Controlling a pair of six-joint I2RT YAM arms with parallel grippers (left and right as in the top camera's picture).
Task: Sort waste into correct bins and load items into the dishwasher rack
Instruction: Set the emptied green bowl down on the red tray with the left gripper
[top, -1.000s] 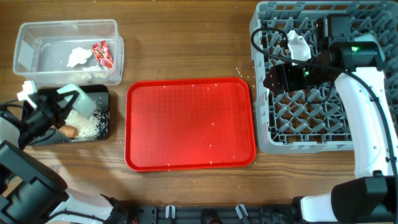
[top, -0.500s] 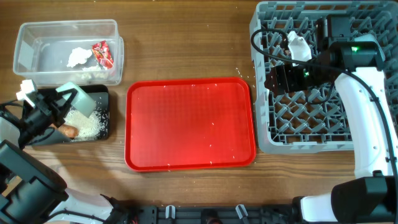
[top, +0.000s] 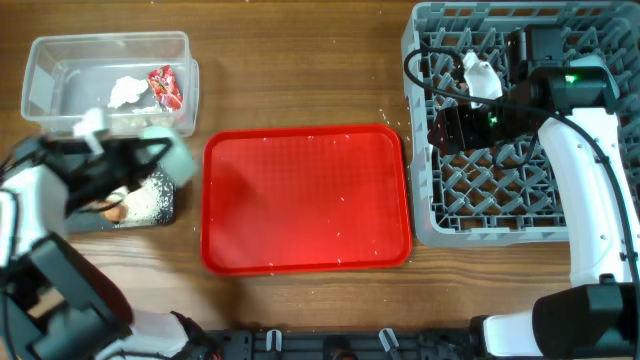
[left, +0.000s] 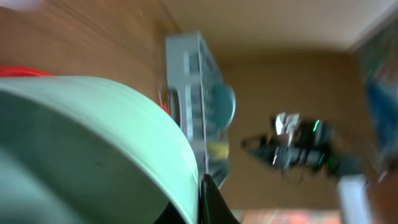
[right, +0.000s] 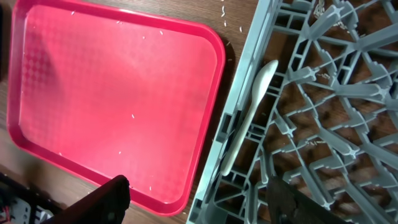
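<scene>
left claw (top: 138, 163) pinches pale green bowl (left: 93, 143) rim | likely light, stiff, slick; you grip the rim | right claw (right: 202, 199) spread, empty

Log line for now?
left gripper: shut on pale-green bowl, by black tray | right gripper: open, over dishwasher rack | white spoon: in rack

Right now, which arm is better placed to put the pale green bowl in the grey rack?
Left. Its claw holds the bowl beside the red tray; the right claw hangs open and empty over the rack.
</scene>
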